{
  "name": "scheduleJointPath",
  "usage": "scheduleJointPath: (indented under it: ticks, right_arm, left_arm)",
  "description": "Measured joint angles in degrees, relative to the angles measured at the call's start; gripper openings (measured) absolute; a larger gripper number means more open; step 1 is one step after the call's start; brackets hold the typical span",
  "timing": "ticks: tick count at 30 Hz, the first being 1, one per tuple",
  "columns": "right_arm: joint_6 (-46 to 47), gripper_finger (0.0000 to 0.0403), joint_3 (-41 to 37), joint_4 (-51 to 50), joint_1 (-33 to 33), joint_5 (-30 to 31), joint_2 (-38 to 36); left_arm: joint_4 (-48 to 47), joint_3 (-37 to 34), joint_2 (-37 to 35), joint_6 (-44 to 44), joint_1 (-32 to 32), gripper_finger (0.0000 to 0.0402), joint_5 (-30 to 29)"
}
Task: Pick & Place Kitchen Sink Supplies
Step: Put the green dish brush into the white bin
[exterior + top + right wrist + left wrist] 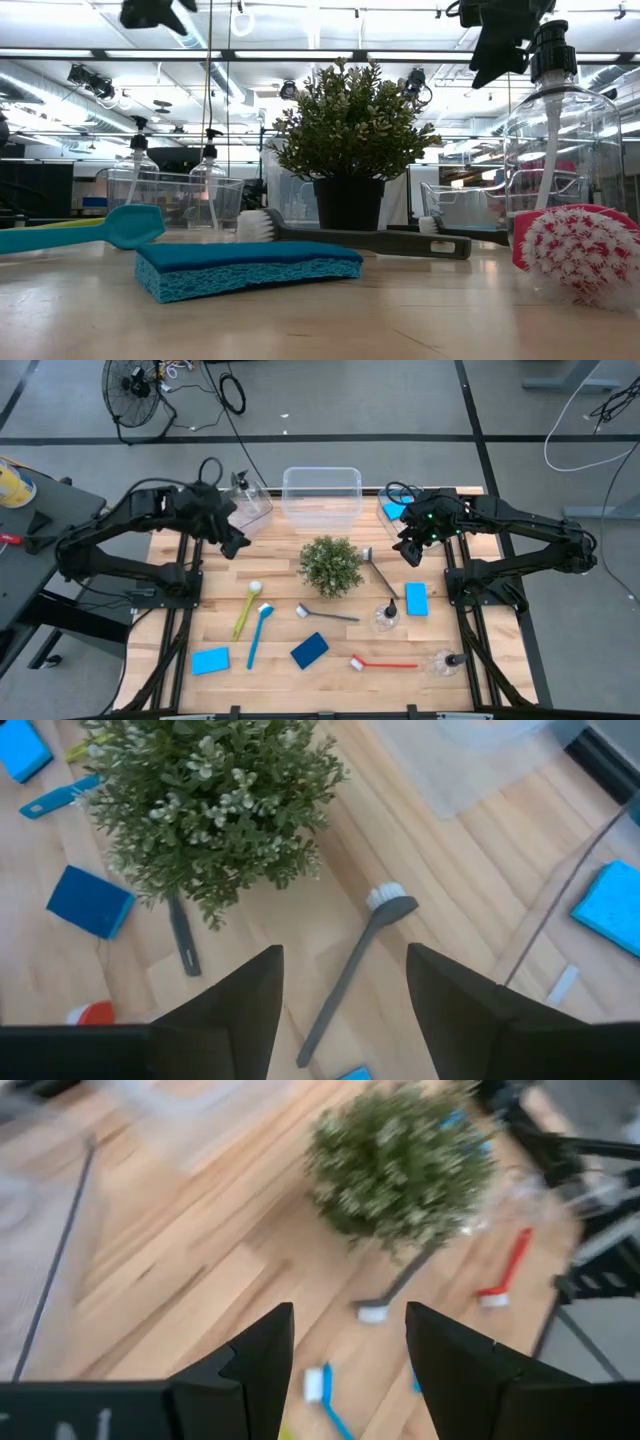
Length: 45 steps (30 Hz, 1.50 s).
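Both arms hang over the back of the bench [330,660] with nothing in their jaws, so the step in hand looks like the reach for a next pick. The left gripper [232,543] hovers just beside the left bin [262,510], which already holds a bottle [240,485]; its wrist view shows the jaws parted and empty above bare wood, facing the plant [331,565]. The right gripper [408,550] hovers by the right bin [385,500], where a blue sponge [395,510] lies; its jaws are also apart and empty, and its wrist view looks straight down at the grey brush [350,970] lying just beside the plant. Most supplies are still out on the bench: the yellow brush [246,608], blue brush [259,632], a second grey brush [325,614], red brush [383,663], three sponges [309,650] and two bottles [386,616]. My guess is that the left arm goes for the yellow brush. That calls for lowering onto the thin handle, jaws across it, clear of the plant's leaves, and a firm closure, since the handle is slim and lies flat on the wood.
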Motion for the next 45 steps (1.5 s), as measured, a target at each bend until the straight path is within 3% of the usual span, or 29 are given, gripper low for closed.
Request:
scheduleJointPath:
  ticks: [7,13,25,31,36,45]
  right_arm:
    - [0.0,0.0213,0.0,0.0,0.0,0.2,0.0]
    - [0.0,0.0213,0.0,0.1,0.0,0.2,0.0]
    - [-0.2,0.0213,0.0,1.8,0.0,0.2,0.0]
    - [-0.2,0.0213,0.0,2.9,0.0,0.2,0.0]
    - [-1.1,0.0213,0.0,3.1,0.0,0.2,0.0]
    - [-1.7,0.0213,0.0,3.1,0.0,0.3,0.0]
  left_arm:
    - [-4.6,0.0,0.6,-12.6,-8.6,0.0197,-9.7]
    - [-11.3,-0.1,3.0,-19.5,-15.0,0.0197,-12.9]
    - [-13.2,-0.7,10.1,-17.0,-25.5,0.0197,-19.3]
    - [-11.5,-8.7,10.1,-23.0,-28.4,0.0197,-20.3]
    - [-4.1,-16.0,10.1,-26.7,-30.7,0.0197,-20.3]
    - [3.2,-26.2,10.1,-42.2,-31.5,0.0197,-17.3]
